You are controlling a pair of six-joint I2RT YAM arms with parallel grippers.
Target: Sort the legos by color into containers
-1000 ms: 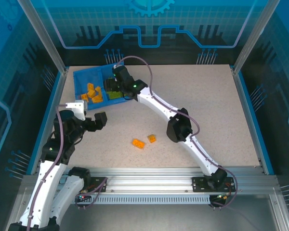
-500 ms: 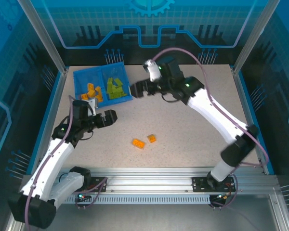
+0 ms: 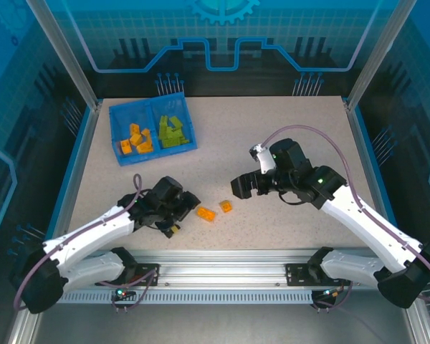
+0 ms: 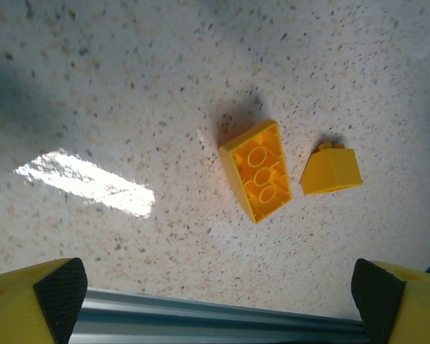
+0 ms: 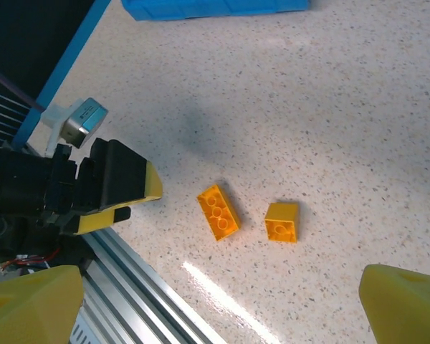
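Two orange legos lie loose on the table near the front: a long one (image 3: 206, 213) (image 4: 259, 170) (image 5: 217, 212) turned hollow side up, and a short one (image 3: 226, 206) (image 4: 331, 170) (image 5: 282, 221) on its side. My left gripper (image 3: 183, 213) (image 4: 218, 304) is open, low and just left of the long brick. My right gripper (image 3: 242, 188) (image 5: 218, 308) is open above and right of the short brick, holding nothing. The containers are one blue tray (image 3: 116, 125) at the back left, with orange legos (image 3: 136, 140) in its left compartment and green legos (image 3: 173, 131) in its right one.
The aluminium rail (image 3: 222, 261) (image 4: 201, 315) runs along the table's near edge, close to the left gripper. The left gripper's black and yellow body (image 5: 107, 186) sits close to the long brick in the right wrist view. Blue frame walls (image 3: 75, 165) border the table.
The right arm has swung away from over the tray to the table's middle, and its jaws have widened. The left arm has reached forward and right, down beside the two loose orange bricks.
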